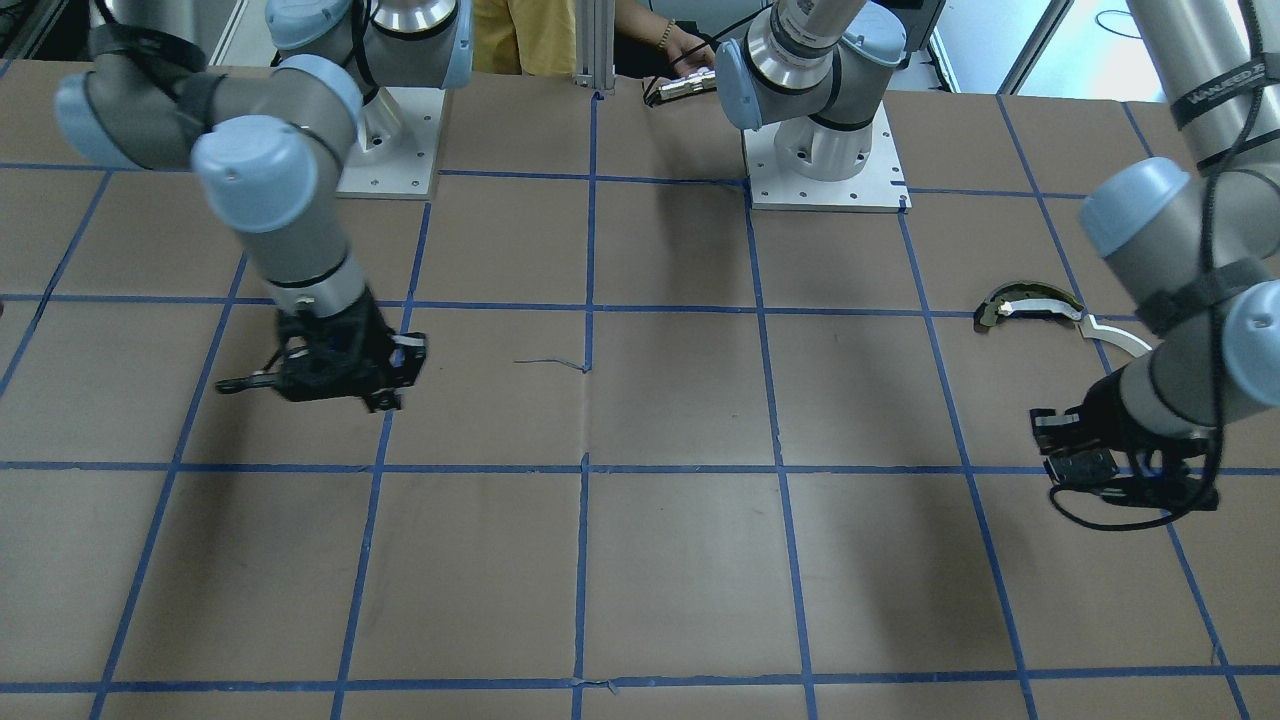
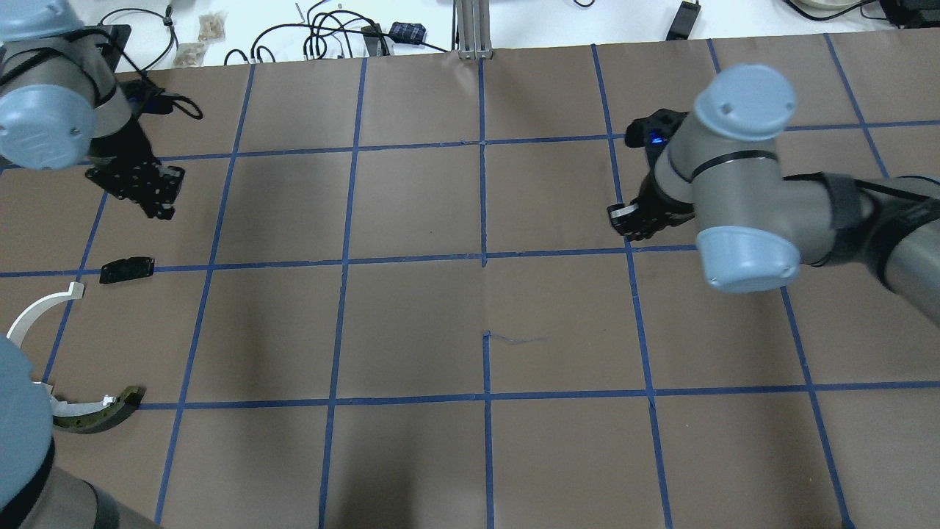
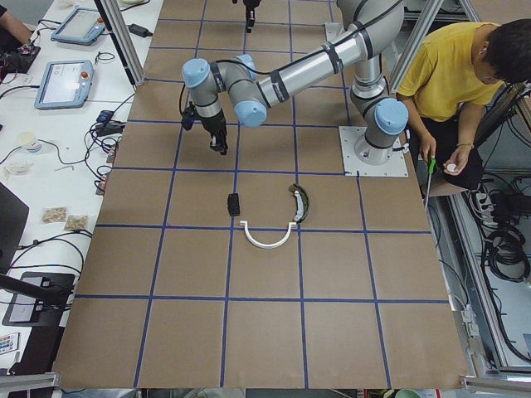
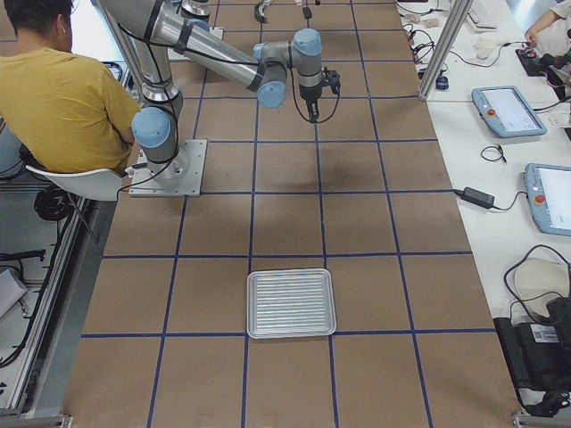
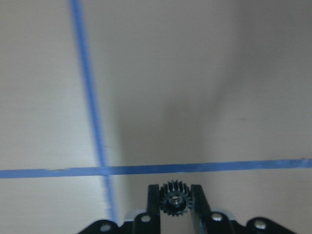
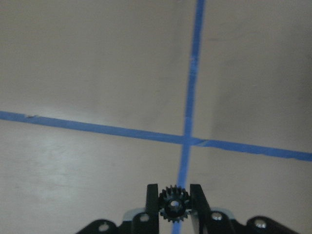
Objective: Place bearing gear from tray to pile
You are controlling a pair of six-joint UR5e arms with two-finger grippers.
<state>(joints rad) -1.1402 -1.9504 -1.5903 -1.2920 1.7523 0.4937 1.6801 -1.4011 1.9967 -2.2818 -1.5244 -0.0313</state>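
Note:
My left gripper [image 5: 175, 191] is shut on a small black bearing gear [image 5: 174, 202] above bare brown table; from overhead it [image 2: 139, 187] hangs a little beyond the pile. My right gripper [image 6: 174, 191] is shut on a second black gear [image 6: 174, 204] over a blue tape crossing [image 2: 640, 219]. The pile lies at the table's left end: a flat black plate [image 2: 126, 270], a white curved strip [image 2: 37, 312] and a dark arc piece with a yellowish edge [image 2: 99, 411]. The silver tray [image 4: 291, 332] sits at the table's right end and looks empty.
Blue tape lines [image 2: 483, 257] divide the brown table into squares. A person in yellow [image 4: 62, 98] sits behind the robot bases. Cables and tablets [image 3: 62, 83] lie on the white bench past the far edge.

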